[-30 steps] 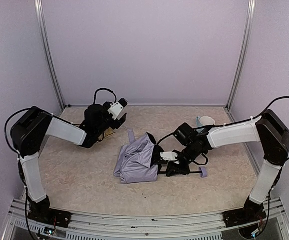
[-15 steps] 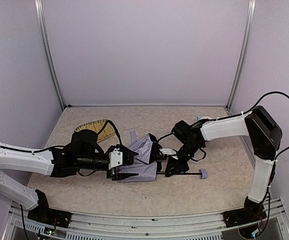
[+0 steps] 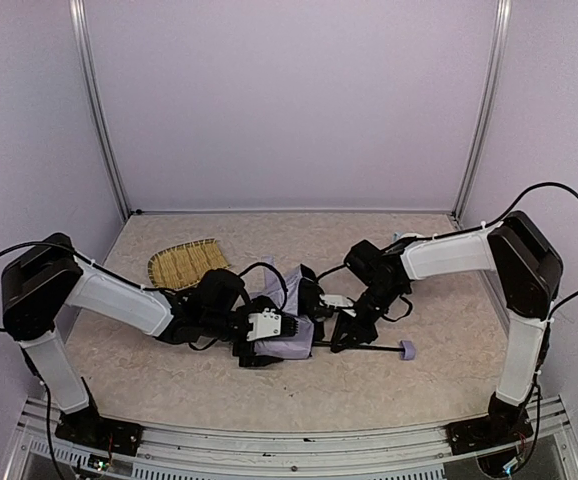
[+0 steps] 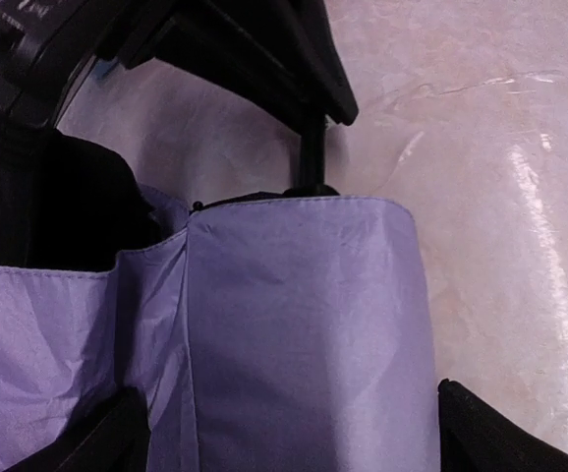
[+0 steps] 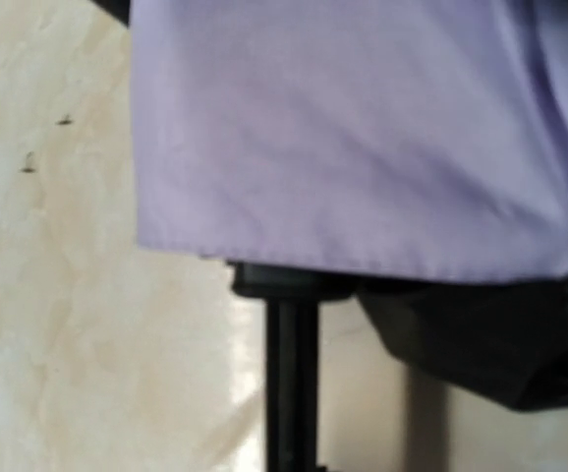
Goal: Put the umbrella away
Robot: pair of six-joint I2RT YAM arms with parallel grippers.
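A collapsed umbrella [image 3: 294, 290] is lying on its side in the middle of a pale, marbled bench [image 3: 169, 370], with two robot arms reaching in over it from either side. Its lavender canopy [image 4: 304, 324] is bunching loosely at the left end, its thin black shaft [image 5: 291, 383] is running out to the right along the bench, and its small lavender handle [image 3: 406, 348] is resting at the far right tip.

The left end effector [image 3: 284, 332] is hovering low over the near edge of the canopy, released, with its jaws standing wide. In the left wrist view its dark fingers [image 4: 500, 438] are showing at the two bottom corners, and the folded fabric is filling the space between them (whether they are touching the cloth cannot be told).

The right end effector [image 3: 343, 338] is sitting down on the shaft just beside the canopy's hem, clenched on it. In the right wrist view the shaft is coming out from under the fabric hem and running straight to the bottom centre of the view.

A woven tray [image 3: 182, 264] is lying flat on the bench behind the left arm, well apart from the umbrella.
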